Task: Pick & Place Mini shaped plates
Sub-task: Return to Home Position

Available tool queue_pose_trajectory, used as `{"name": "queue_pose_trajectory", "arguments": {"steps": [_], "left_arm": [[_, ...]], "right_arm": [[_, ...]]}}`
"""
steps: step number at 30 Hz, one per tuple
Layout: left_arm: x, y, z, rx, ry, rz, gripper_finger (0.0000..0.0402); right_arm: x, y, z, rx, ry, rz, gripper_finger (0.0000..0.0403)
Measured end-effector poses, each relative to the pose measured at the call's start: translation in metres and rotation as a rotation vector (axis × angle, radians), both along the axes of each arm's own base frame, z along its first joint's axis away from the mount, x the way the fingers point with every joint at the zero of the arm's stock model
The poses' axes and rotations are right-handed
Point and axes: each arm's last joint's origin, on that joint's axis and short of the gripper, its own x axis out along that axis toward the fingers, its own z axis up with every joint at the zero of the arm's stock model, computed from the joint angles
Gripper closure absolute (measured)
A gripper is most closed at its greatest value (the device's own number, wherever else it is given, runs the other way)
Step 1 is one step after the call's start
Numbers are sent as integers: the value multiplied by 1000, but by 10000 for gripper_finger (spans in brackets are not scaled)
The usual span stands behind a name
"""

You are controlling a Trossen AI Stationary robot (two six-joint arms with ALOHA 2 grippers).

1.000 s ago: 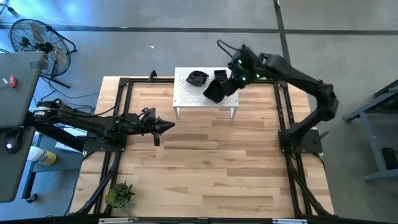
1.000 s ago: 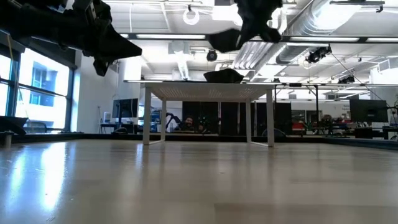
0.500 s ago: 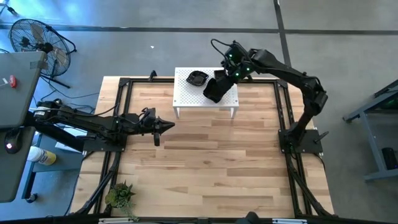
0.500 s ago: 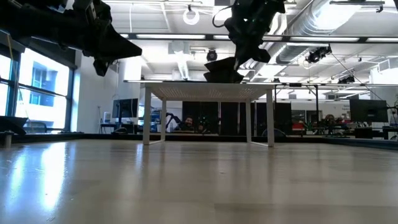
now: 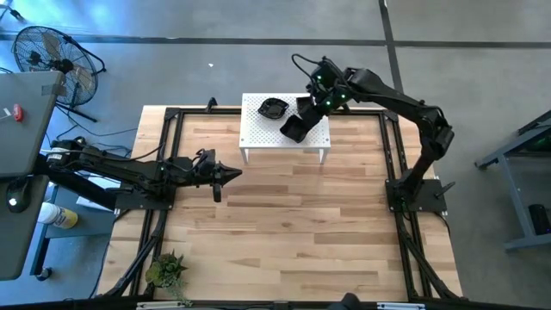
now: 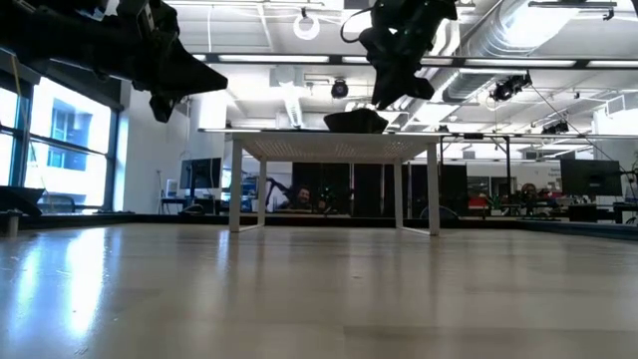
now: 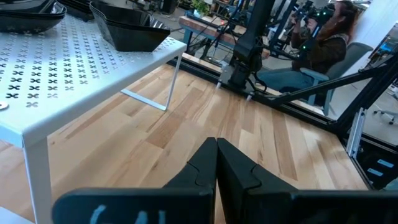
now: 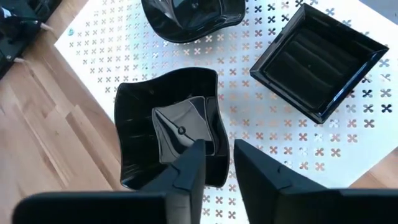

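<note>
Your worktop (image 5: 284, 224) is pale wood planking inside a black rail frame. It carries a white perforated rack (image 5: 258, 133) at the top centre of the high view and a plant (image 5: 166, 269) at the lower left corner. Grey floor surrounds it, with a fan (image 5: 52, 56) at the upper left. In the low view, the room behind shows ceiling lights, ducts and windows on the left. The left wrist view catches a seated person (image 7: 323, 43) at the upper right.

The plates you can see all sit on the rack. A wavy plate (image 8: 168, 124) lies toward its lower right in the high view, with a square plate (image 8: 320, 62) and a rounded plate (image 8: 189, 15) above it.

Your right arm (image 5: 396, 99) reaches over the rack. The right jaws stand narrowly parted, straddling the wavy plate's rim. Your left arm (image 5: 146, 172) hangs over the worktop's left side, with the left jaws pressed together and holding nothing.
</note>
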Motion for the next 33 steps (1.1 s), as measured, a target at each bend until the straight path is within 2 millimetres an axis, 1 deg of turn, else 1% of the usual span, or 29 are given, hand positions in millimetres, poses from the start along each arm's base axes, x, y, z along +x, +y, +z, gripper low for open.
{"name": "queue_pose_trajectory", "arguments": {"steps": [2, 4, 7, 9, 11, 14, 16, 18, 20, 22, 26, 29, 33], "left_arm": [[0, 0, 0, 0, 0, 0, 401], [0, 0, 0, 0, 0, 0, 401], [-1, 0, 1, 9, -2, -2, 401], [-4, 0, 4, 30, -18, -6, 401], [-8, 0, 9, 61, -45, -34, 401], [-11, 5, 13, 75, -61, -101, 401], [-12, 13, 11, 61, -47, -128, 401], [-13, 22, 12, 54, -50, -140, 401], [-14, 32, 12, 52, -54, -141, 401], [-16, 43, 12, 48, -52, -125, 401], [-21, 59, 11, 41, -42, -76, 401], [-24, 65, 12, 35, -55, -34, 401], [-26, 69, 13, 13, -59, 6, 401]], "right_arm": [[-1, 1, 1, -5, -3, 2, 316], [-5, 3, 7, -48, -2, 21, 318], [-9, 16, 23, -186, -5, 72, 346], [-7, 27, 31, -269, -84, 133, 377], [-6, 38, 27, -295, -178, 202, 396], [-3, 54, 10, -331, -326, 258, 387], [-5, 66, -2, -374, -422, 290, 385], [-11, 80, -11, -418, -520, 314, 393], [-21, 94, -19, -435, -588, 335, 400], [-35, 106, -26, -438, -642, 342, 398], [-71, 122, -34, -459, -699, 337, 392], [-96, 131, -45, -474, -709, 334, 391], [-123, 138, -58, -530, -728, 273, 391]]}}
